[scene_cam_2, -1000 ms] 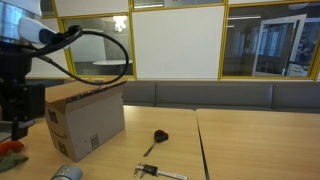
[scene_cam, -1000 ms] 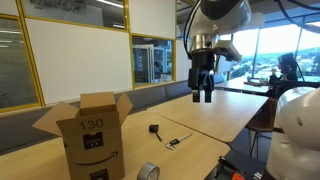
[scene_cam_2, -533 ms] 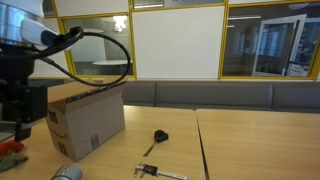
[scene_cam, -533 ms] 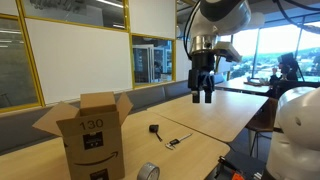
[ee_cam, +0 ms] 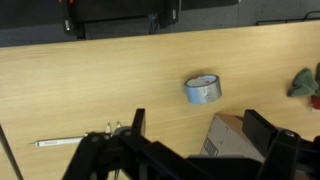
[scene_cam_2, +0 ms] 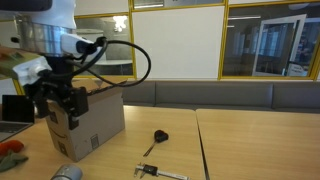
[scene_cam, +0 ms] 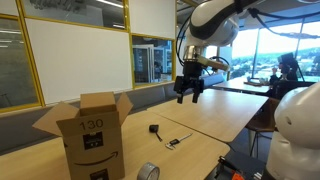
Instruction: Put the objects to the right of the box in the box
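An open cardboard box [scene_cam: 95, 135] stands on the wooden table and shows in both exterior views [scene_cam_2: 88, 120]; its corner also shows in the wrist view [ee_cam: 232, 135]. A roll of grey tape [scene_cam: 148, 172] [scene_cam_2: 67, 173] [ee_cam: 203, 89] lies in front of it. A small black object [scene_cam: 153, 128] [scene_cam_2: 158, 137] and a metal caliper [scene_cam: 175, 140] [scene_cam_2: 160, 173] [ee_cam: 75, 141] lie beside the box. My gripper [scene_cam: 189, 92] [scene_cam_2: 62, 108] [ee_cam: 200, 130] hangs high above the table, open and empty, well away from all of them.
A red and green cloth-like thing [scene_cam_2: 10, 152] [ee_cam: 305, 82] lies at the table edge beyond the box. A laptop [scene_cam_2: 14, 108] stands behind it. A bench runs along the glass wall. A second table [scene_cam_2: 260, 140] adjoins the first across a seam.
The arm has swung toward the box side and tilted; the gripper is now lower and further over the table. The objects have not moved.
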Robot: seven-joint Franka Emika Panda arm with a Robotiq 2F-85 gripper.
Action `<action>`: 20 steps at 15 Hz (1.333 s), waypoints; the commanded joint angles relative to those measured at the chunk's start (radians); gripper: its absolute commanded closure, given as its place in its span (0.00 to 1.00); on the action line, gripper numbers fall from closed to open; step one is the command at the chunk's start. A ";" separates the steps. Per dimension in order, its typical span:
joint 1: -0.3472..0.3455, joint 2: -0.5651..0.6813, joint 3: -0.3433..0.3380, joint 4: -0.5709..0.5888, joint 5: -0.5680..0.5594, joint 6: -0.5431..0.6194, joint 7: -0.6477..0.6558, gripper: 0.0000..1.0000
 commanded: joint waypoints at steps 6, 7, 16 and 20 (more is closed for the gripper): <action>-0.079 0.477 0.010 0.227 -0.147 0.369 0.105 0.00; -0.085 0.537 0.004 0.274 -0.159 0.368 0.114 0.00; -0.093 1.045 -0.063 0.771 -0.030 0.305 0.105 0.00; -0.113 1.208 -0.057 0.949 0.063 0.283 0.108 0.00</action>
